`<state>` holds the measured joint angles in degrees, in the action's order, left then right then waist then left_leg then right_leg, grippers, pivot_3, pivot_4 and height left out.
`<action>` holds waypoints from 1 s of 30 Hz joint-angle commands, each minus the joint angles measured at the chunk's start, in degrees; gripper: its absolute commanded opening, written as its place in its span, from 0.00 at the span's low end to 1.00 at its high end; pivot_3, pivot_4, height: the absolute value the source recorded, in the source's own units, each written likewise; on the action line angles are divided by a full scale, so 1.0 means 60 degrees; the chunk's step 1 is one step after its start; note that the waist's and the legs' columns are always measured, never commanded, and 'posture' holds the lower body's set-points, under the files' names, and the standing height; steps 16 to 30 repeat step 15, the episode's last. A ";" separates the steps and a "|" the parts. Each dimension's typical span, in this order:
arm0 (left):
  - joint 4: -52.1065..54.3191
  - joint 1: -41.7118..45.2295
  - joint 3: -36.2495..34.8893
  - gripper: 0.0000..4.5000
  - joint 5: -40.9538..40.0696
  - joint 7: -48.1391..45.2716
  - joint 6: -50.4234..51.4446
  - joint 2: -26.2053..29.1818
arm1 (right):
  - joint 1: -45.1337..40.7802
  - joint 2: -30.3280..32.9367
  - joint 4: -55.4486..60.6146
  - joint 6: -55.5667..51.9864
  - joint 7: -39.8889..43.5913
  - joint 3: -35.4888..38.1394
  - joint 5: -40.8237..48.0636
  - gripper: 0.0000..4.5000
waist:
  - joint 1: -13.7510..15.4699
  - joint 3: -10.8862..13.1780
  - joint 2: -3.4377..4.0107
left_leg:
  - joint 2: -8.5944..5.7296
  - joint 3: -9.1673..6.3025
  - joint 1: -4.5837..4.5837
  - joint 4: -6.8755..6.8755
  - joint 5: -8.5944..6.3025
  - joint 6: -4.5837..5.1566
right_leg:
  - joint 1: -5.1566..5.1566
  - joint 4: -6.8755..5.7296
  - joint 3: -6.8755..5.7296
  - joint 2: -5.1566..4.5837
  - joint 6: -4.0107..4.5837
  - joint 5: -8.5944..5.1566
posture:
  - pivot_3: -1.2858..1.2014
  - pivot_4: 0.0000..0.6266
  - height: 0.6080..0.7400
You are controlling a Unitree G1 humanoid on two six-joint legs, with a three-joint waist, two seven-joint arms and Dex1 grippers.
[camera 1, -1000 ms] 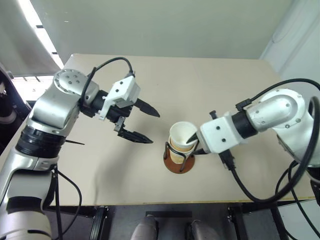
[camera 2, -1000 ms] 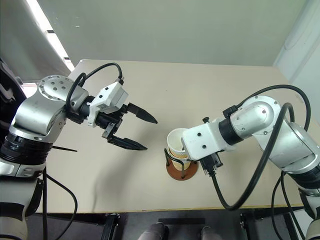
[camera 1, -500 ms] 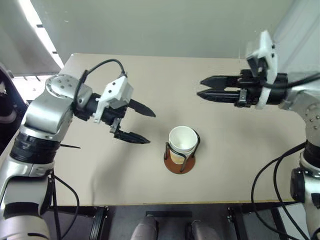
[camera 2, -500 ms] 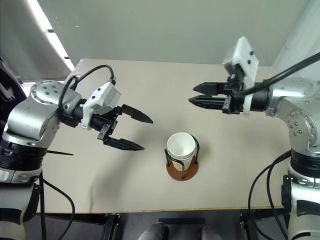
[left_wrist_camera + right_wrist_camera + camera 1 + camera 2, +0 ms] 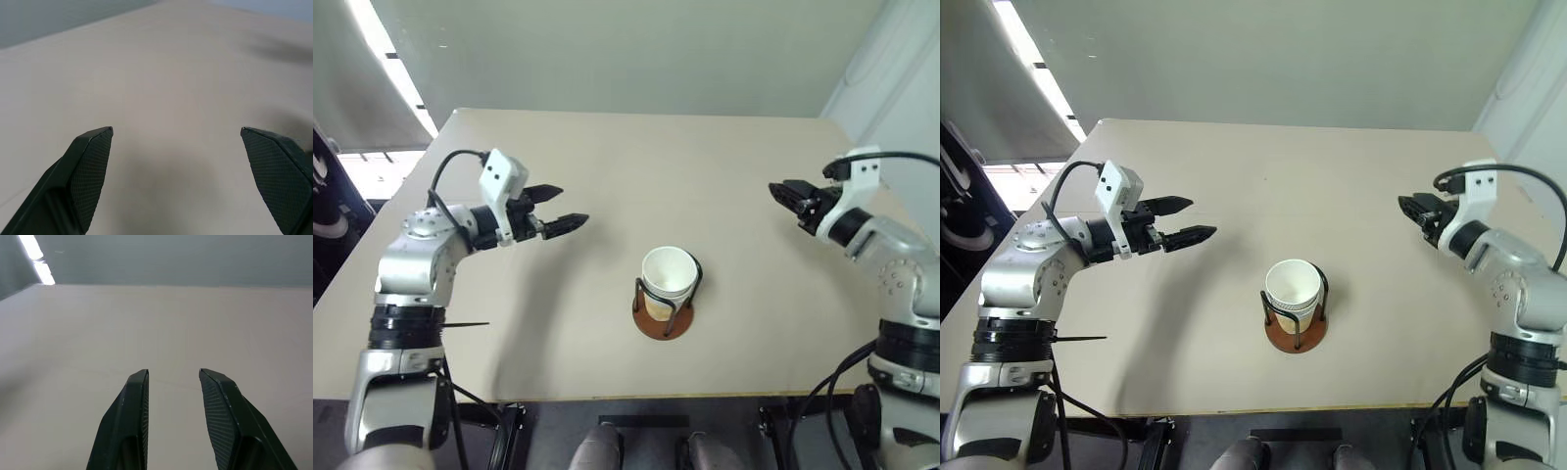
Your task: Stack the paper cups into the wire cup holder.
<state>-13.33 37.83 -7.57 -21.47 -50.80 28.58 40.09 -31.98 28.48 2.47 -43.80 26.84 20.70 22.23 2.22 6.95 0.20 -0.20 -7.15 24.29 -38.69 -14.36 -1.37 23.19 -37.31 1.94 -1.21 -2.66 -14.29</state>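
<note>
Left claw [image 5: 558, 206] spread wide, right claw [image 5: 172, 377] narrowly apart, both empty; head view adds paper cups [image 5: 669, 271] in wire cup holder [image 5: 664, 318].

matt beige table [image 5: 607, 166], smooth. paper cups [image 5: 668, 274] nested in the wire cup holder [image 5: 665, 315]: thin black wire over a reddish-brown matt disc. black fingers [image 5: 90, 166] with fine cross-hatched texture; arm shells brushed silver metal and white plastic.

You get soft, even light here; bright ceiling strips [image 5: 386, 64] glare at the upper left. Faint shadows fall on the matte beige tabletop [image 5: 636, 166]. Your left wrist view is hazy, the far table out of focus.
</note>
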 commanded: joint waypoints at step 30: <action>-0.3909 -0.0400 -0.2027 1.00 0.0840 0.4445 -0.3039 -0.0973 | 0.0393 -0.0478 -0.4457 0.4722 -0.3184 0.1611 -0.0736 0.34 | 0.0014 0.0003 0.0005 | -0.0003 0.0015 -0.0010 0.0025 0.0011 -0.0020 | 0.0021 -0.0029 0.0008 0.0001 0.0027 0.0002 | 0.52 0.24 1.00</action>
